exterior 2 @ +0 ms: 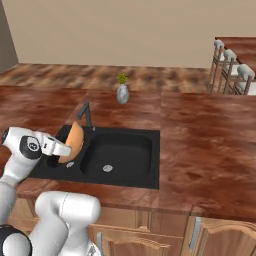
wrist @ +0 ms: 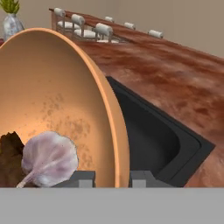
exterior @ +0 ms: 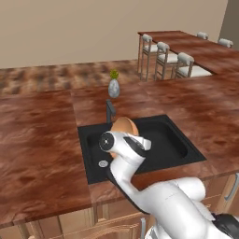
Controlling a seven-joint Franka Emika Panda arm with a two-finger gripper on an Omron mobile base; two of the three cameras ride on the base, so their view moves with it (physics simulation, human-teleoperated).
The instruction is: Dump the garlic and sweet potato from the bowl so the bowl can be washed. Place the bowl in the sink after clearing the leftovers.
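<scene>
Dumping step — the pincer [wrist: 112,179] is clamped on the tilted bowl's [wrist: 65,100] rim; garlic [wrist: 49,158] and sweet potato [wrist: 9,159] sit just beside it — tip further over the sink [exterior 2: 125,155].

Even flat light, soft renders, sink [exterior: 172,140] interior dark.

Bowl [wrist: 61,87]: smooth, matt, wood-like orange-tan, faintly speckled inside. Garlic [wrist: 49,158]: papery, veined skin. Sweet potato [wrist: 8,157]: rough, dark. Sink [exterior: 163,140]: matt black (no shine). Bench [exterior: 37,140]: glossy, mottled red-brown stone look.
</scene>
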